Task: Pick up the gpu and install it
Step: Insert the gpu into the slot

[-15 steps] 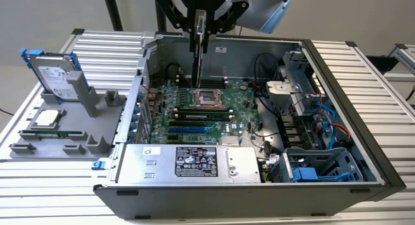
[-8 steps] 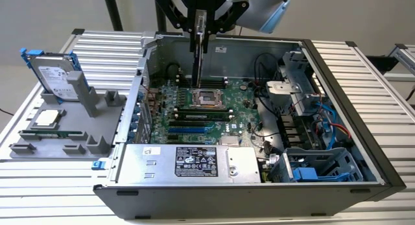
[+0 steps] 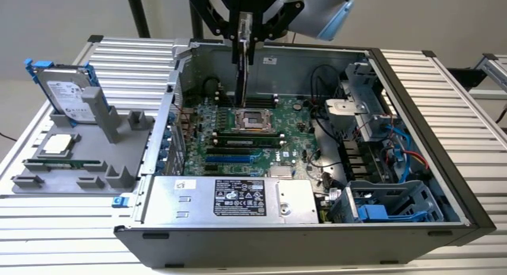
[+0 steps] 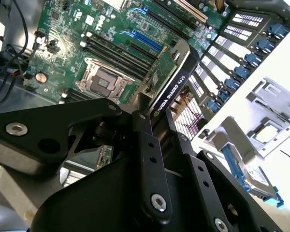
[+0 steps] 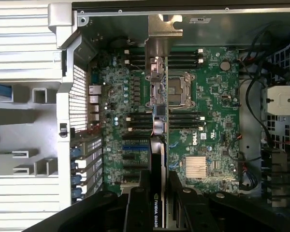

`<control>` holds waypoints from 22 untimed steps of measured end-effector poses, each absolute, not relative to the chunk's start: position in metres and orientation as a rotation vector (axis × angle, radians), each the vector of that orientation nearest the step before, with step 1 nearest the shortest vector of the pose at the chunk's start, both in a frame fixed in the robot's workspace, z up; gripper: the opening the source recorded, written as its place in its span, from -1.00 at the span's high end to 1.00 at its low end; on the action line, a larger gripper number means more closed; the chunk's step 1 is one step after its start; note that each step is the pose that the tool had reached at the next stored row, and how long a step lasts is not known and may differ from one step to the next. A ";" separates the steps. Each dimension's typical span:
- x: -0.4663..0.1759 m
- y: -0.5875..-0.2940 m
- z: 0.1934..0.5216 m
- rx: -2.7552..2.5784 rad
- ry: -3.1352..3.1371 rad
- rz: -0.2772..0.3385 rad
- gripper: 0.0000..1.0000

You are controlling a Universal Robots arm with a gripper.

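Second wrist view: end effector (image 4: 159,121) clamped on gpu (image 4: 173,79), apparently clear above motherboard (image 4: 63,48)

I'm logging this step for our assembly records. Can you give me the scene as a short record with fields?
gripper: gripper shut on the gpu
gpu: held edge-on above the motherboard, not seated in a slot
case: case open, board facing up
tray: tray on the exterior view's left, holding the hard drive and memory stick
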State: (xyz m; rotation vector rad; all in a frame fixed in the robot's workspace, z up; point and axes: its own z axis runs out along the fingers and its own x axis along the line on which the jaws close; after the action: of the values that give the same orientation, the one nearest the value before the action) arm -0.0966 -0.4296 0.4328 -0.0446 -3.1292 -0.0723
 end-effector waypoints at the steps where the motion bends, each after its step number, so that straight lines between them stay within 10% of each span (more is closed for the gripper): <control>1: -0.097 -0.430 0.433 -0.037 -3.129 -0.072 1.00; 22: -0.097 -0.430 0.433 0.144 -3.124 -0.071 1.00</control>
State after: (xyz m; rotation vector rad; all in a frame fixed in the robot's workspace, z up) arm -0.0966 -0.4296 0.4331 0.1436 -3.1235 -0.0711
